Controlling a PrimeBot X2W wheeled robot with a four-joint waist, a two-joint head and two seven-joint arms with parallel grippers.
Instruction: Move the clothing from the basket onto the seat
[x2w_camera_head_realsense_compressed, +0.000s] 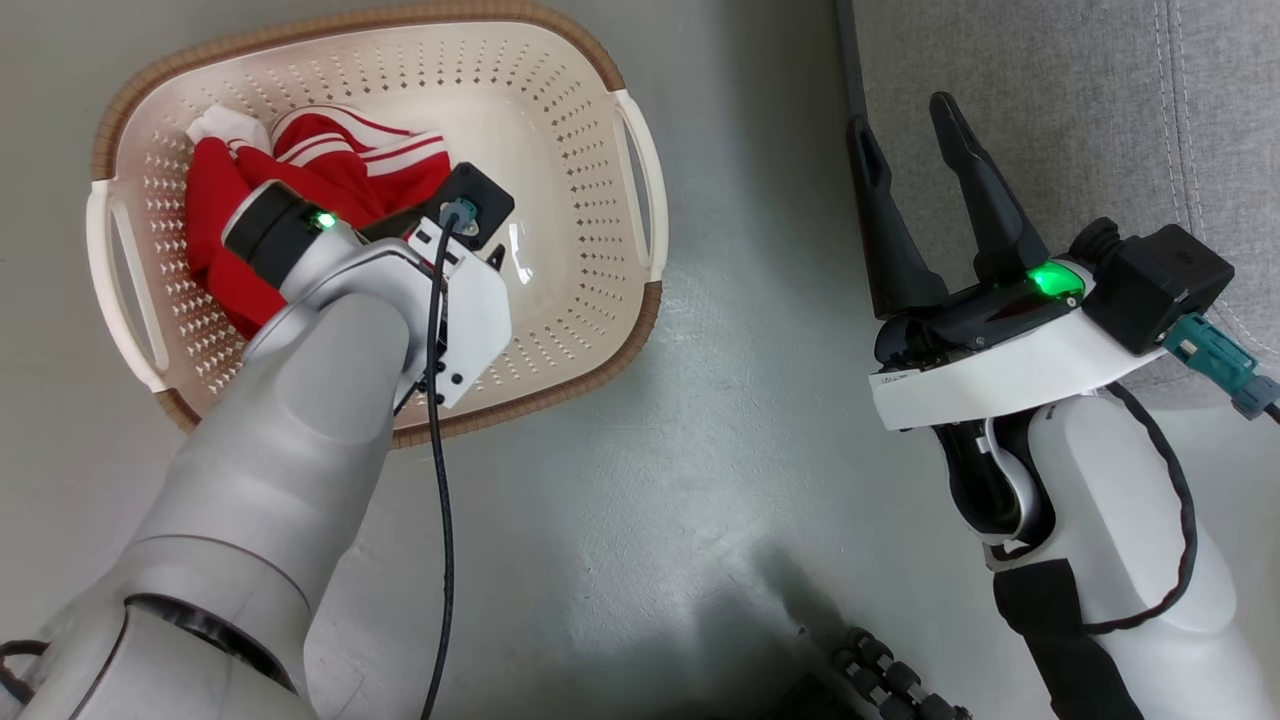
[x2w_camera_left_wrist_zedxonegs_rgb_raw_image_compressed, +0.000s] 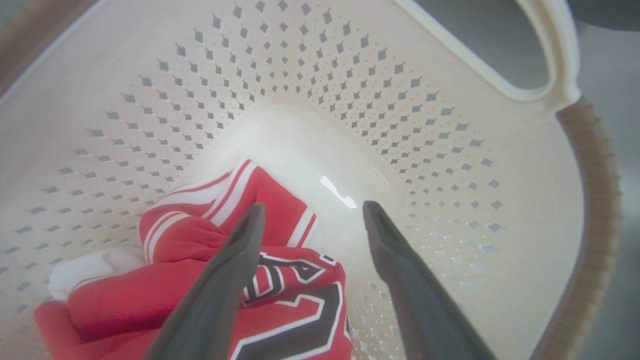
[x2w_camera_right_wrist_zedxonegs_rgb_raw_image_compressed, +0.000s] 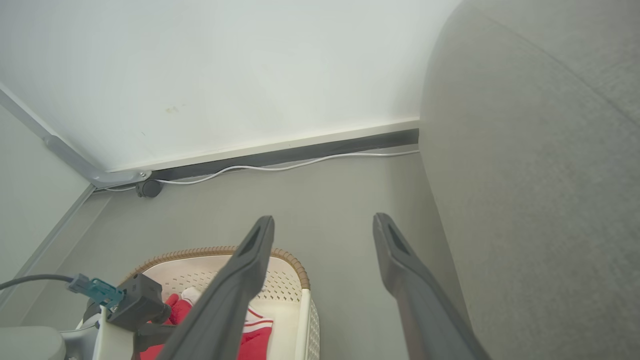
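The cream perforated basket (x2w_camera_head_realsense_compressed: 400, 25) stands on the floor at the upper left. The red clothing (x2w_camera_head_realsense_compressed: 210, 190) lies bunched against its left wall. My left arm reaches down into the basket. In the left wrist view my left gripper (x2w_camera_left_wrist_zedxonegs_rgb_raw_image_compressed: 314, 206) is open just above the clothing (x2w_camera_left_wrist_zedxonegs_rgb_raw_image_compressed: 280, 310), one finger over the jersey's navy-and-white number, the other over the bare base of the basket (x2w_camera_left_wrist_zedxonegs_rgb_raw_image_compressed: 310, 145). My right gripper (x2w_camera_head_realsense_compressed: 903, 115) hangs open and empty over the floor beside the grey seat (x2w_camera_head_realsense_compressed: 1080, 100). The right wrist view shows that gripper (x2w_camera_right_wrist_zedxonegs_rgb_raw_image_compressed: 322, 219), the seat (x2w_camera_right_wrist_zedxonegs_rgb_raw_image_compressed: 525, 200) and the basket (x2w_camera_right_wrist_zedxonegs_rgb_raw_image_compressed: 280, 257).
Grey floor (x2w_camera_head_realsense_compressed: 720, 400) separates basket and seat. Beyond the basket a white wall meets a dark baseboard, with a white cable (x2w_camera_right_wrist_zedxonegs_rgb_raw_image_compressed: 280, 167) lying along it and a small dark caster (x2w_camera_right_wrist_zedxonegs_rgb_raw_image_compressed: 148, 188) at a metal frame. A dark ribbed part (x2w_camera_head_realsense_compressed: 890, 680) sits at the bottom edge.
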